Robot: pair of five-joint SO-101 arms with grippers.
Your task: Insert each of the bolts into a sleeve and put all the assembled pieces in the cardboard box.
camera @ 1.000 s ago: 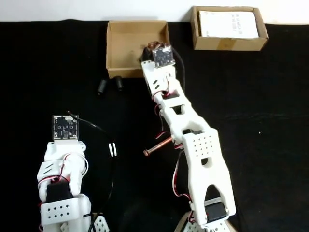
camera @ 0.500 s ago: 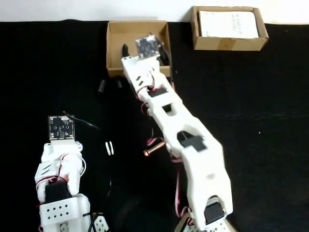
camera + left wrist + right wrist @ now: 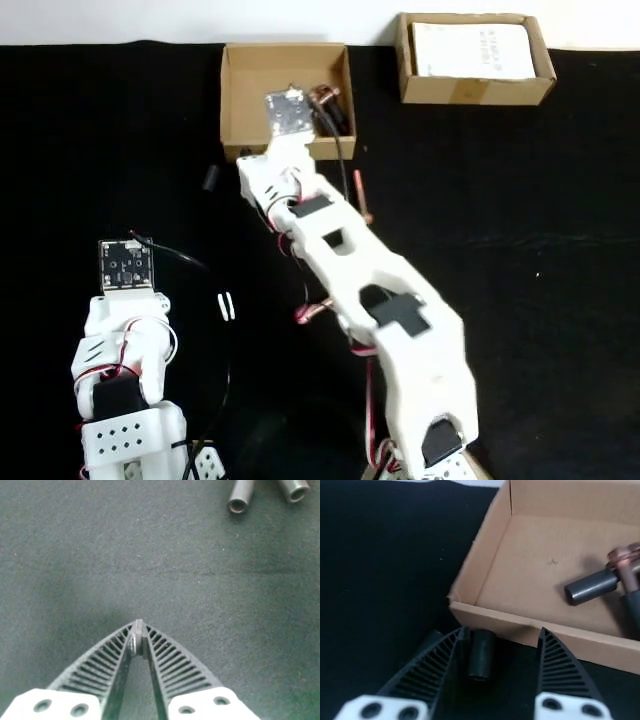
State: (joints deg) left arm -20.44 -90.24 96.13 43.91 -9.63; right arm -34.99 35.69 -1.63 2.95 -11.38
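Sleeve (image 3: 481, 655) now between spread right claw (image 3: 502, 630), swung leftward; left claw (image 3: 138, 626) pressed together.

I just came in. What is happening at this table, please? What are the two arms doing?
The right gripper is open around a black sleeve that sits on the table just outside the front wall of the cardboard box. Assembled pieces are already in the box. A second sleeve sits nearby. A copper bolt lies beside the right arm and a second bolt partly under it. The left gripper is shut, holds nothing and is apart from the work.
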